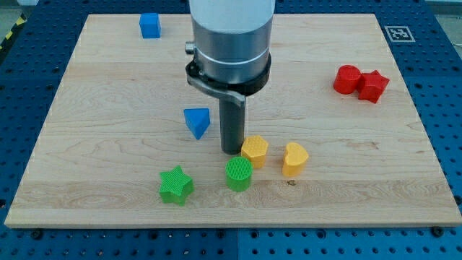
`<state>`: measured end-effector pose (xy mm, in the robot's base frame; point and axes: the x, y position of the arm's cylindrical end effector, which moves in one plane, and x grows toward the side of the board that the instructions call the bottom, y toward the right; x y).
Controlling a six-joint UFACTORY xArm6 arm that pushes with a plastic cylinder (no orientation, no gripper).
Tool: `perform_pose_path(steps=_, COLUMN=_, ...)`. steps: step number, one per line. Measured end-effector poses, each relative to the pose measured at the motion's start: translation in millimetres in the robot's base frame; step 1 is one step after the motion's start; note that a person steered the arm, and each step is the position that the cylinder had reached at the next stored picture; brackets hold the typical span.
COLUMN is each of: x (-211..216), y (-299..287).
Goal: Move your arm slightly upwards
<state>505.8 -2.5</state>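
Note:
My tip (231, 150) rests on the wooden board (108, 94), just left of the yellow hexagon block (255, 150) and right of the blue triangle block (196, 121). The green cylinder block (239, 173) lies just below the tip. A yellow heart block (294, 158) sits right of the hexagon. A green star block (176, 185) is at the lower left of the tip. The arm's grey body (231, 43) hides the board behind it.
A blue cube (150, 25) sits near the view's top left. A red cylinder (347, 79) and a red star (373, 85) touch each other at the view's right. A fiducial tag (397, 33) marks the board's top right corner.

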Motion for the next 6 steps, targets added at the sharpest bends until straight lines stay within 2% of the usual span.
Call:
perform_pose_path(steps=1, x=-23.0, y=-13.4)
perform_pose_path(steps=6, x=-33.2, y=-19.0)
